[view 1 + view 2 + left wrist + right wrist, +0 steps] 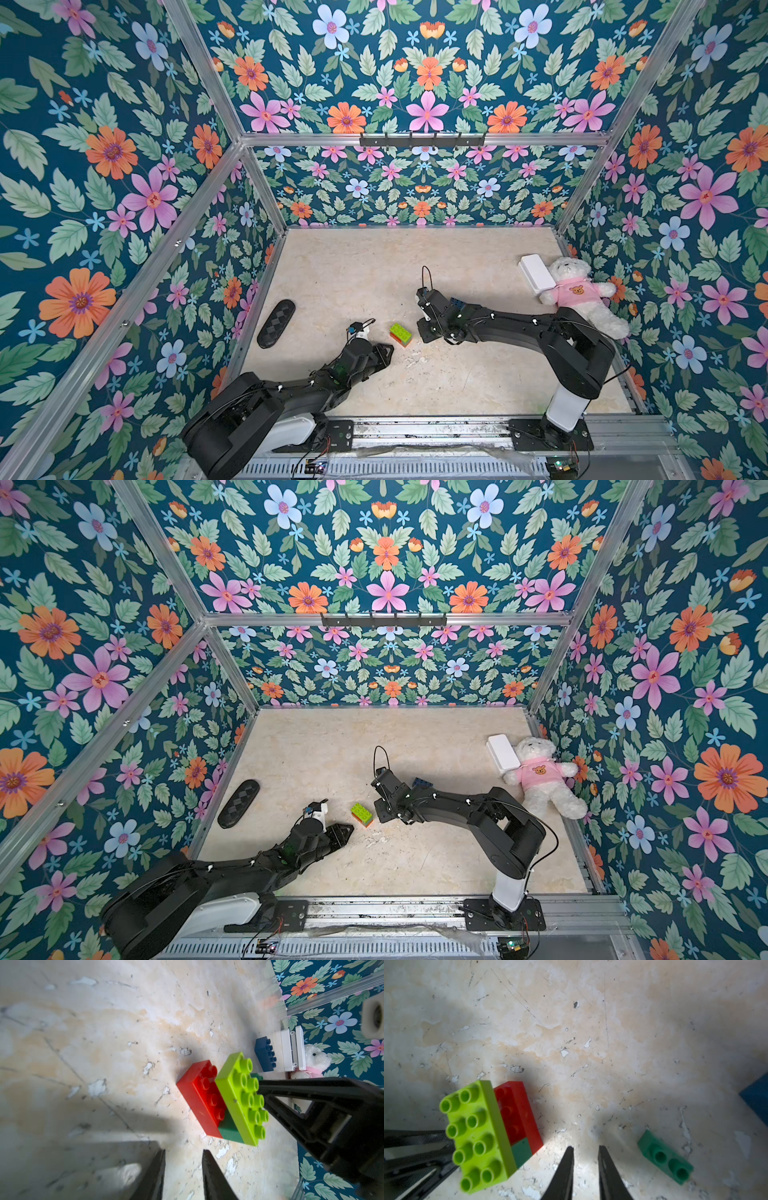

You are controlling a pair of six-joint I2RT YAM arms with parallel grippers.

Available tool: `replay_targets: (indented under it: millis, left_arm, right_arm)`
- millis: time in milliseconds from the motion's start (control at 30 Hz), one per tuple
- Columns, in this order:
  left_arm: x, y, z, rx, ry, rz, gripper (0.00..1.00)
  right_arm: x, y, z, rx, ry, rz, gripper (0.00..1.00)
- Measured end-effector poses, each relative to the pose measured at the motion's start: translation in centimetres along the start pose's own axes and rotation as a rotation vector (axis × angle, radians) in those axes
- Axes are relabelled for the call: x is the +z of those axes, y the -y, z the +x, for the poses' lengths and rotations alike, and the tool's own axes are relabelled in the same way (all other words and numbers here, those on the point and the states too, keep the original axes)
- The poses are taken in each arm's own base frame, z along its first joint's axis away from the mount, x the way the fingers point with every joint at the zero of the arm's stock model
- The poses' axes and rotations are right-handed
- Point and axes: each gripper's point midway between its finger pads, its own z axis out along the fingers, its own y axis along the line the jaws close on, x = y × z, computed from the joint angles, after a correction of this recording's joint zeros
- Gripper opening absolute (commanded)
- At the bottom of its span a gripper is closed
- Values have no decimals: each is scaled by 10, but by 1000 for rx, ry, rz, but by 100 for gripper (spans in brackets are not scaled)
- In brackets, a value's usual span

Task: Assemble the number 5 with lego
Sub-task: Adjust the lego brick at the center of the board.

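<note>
Counter (365, 266): a pale, scuffed surface is being shown, with all the bricks lying on it.
Stack (400, 335): it is being shown near the middle of the counter in both top views, between the two grippers.
Lime-green brick (241, 1097): it is being carried as the top layer, studs up. It is being raised straight above the red brick, so that a row of red studs is being shown in the open gap beneath it.
Dark-green brick (229, 1132): it is being sandwiched under one end of the lime-green brick, on top of the red brick.
Red brick (197, 1095): it is being seen as the bottom layer, flat on the counter.
Loose dark-green brick (664, 1157): it is being shown alone on the counter, apart from the stack, on the far side of the right fingers from it.
Blue brick (456, 303): it is being partly hidden behind the right arm, well apart from the stack, toward the white box.
Left gripper (184, 1151): its fingers are being held apart with a clear gap and nothing is being clamped. The tips are being shown near the stack, not touching it.
Right gripper (586, 1147): its fingers are being held a narrow gap apart with nothing between them, over bare counter between the stack and the loose dark-green brick.
White box (536, 272) and teddy (579, 291): they are being shown touching each other by the right wall.
Black oval object (276, 323): it is being shown near the left wall.
</note>
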Motion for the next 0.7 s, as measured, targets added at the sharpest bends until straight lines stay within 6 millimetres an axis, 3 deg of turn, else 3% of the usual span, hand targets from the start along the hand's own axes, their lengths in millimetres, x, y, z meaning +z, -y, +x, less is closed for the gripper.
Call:
replay_targets:
  millis: [700]
  left_arm:
    - [53,21,-38,33,34,29,31]
  right_arm:
    - [11,0,11,59,16,-35,24]
